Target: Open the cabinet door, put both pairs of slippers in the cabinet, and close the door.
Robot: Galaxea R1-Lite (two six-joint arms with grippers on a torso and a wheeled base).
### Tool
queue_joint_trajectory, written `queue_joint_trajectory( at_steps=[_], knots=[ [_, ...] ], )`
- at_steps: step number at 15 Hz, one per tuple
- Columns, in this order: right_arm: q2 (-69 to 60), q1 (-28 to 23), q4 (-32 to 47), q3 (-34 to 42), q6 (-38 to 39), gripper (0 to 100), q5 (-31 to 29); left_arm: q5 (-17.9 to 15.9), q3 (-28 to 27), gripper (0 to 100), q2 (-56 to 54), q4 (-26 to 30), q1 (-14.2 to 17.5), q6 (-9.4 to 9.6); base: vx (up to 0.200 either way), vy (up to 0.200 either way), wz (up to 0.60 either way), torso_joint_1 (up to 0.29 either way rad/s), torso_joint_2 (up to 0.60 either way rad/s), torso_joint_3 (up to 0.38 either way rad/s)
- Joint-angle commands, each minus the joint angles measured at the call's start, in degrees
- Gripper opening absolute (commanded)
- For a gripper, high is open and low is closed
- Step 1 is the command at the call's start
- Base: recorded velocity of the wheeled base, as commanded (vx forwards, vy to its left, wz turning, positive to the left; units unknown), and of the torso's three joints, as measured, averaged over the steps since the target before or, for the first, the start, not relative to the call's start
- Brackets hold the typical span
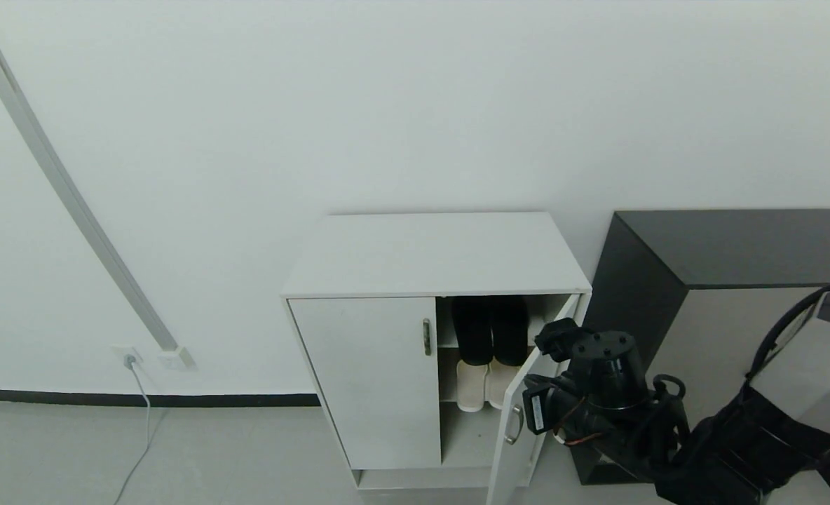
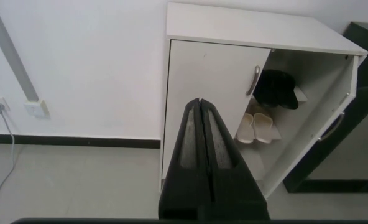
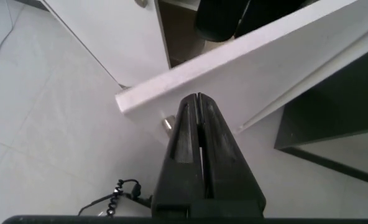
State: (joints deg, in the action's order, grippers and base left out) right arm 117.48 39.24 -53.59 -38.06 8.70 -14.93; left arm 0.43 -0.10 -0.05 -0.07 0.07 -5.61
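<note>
A white wall and pale grey floor frame the white cabinet [image 1: 432, 256]. Inside it, the black slippers [image 1: 491, 328] lie on the upper shelf and the cream slippers [image 1: 486, 384] on the shelf below, so both pairs appear stowed. Only closing seems left: the cabinet's right door [image 1: 520, 407] stands swung open, while its left door [image 1: 366, 379] is shut. The right gripper [image 3: 199, 99], fingers pressed together and empty, sits just beside that open door's outer face; I cannot tell whether it touches. The left gripper [image 2: 200, 102], likewise closed and empty, hangs well apart, in front of the cabinet.
</note>
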Motion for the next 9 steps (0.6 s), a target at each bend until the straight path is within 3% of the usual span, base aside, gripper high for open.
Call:
queue_joint_trajectory(
  at_steps=[1,9],
  knots=[
    [4.25,0.05,0.06,-2.81,-0.09,0,-0.01,0.01,0.01,0,0.05,-0.01,0.01,-0.02,0.000,0.000,0.00,0.000,0.00,0.000],
    [9.78,-2.06,0.42,-11.42,-1.41,0,0.08,0.01,0.01,0,0.05,-0.01,0.01,-0.02,0.000,0.000,0.00,0.000,0.00,0.000]
  ],
)
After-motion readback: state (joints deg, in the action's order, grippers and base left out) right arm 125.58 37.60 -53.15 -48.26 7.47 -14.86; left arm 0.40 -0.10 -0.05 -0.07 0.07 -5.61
